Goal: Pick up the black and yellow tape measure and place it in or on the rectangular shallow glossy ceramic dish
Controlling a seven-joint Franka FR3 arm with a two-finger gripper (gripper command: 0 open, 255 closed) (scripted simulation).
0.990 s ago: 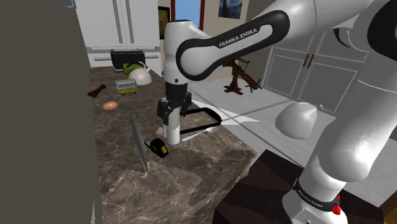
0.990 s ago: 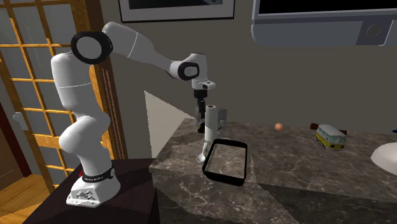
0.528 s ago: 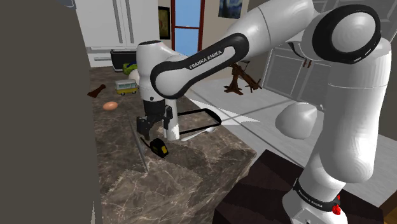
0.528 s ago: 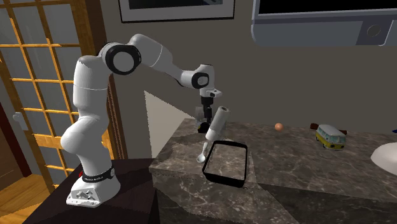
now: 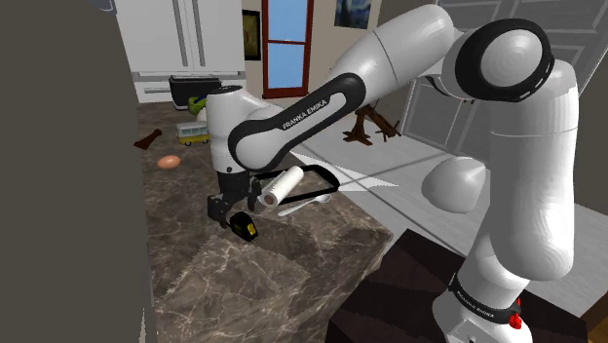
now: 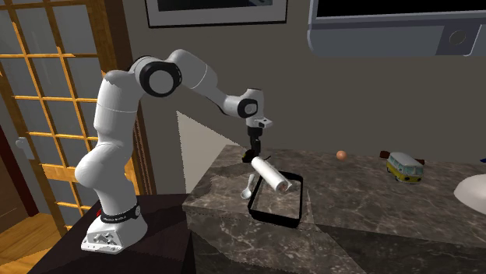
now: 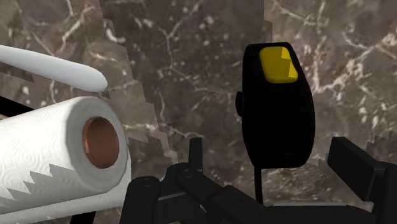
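The tape measure (image 7: 278,108) is black with a yellow patch and lies on the dark marble counter (image 5: 263,283). It sits between my gripper's (image 7: 273,159) open fingers, and neither finger touches it. In the shoulder view the gripper (image 5: 228,209) hangs low just over the tape measure (image 5: 245,227). The black-rimmed rectangular dish (image 5: 328,178) lies behind it, toward the counter's edge. In the second exterior view the gripper (image 6: 253,155) stands beside the dish (image 6: 274,219).
A white paper towel roll (image 5: 282,185) (image 6: 272,174) leans tipped over the dish, close to my hand (image 7: 57,153). A white spoon (image 6: 248,187) lies beside the dish. Farther along the counter are an egg (image 5: 169,162) and a toy van (image 5: 193,133).
The arm swung toward the shoulder view's left and came down over the tape measure. The paper towel roll, upright a second ago, has toppled toward the dish.
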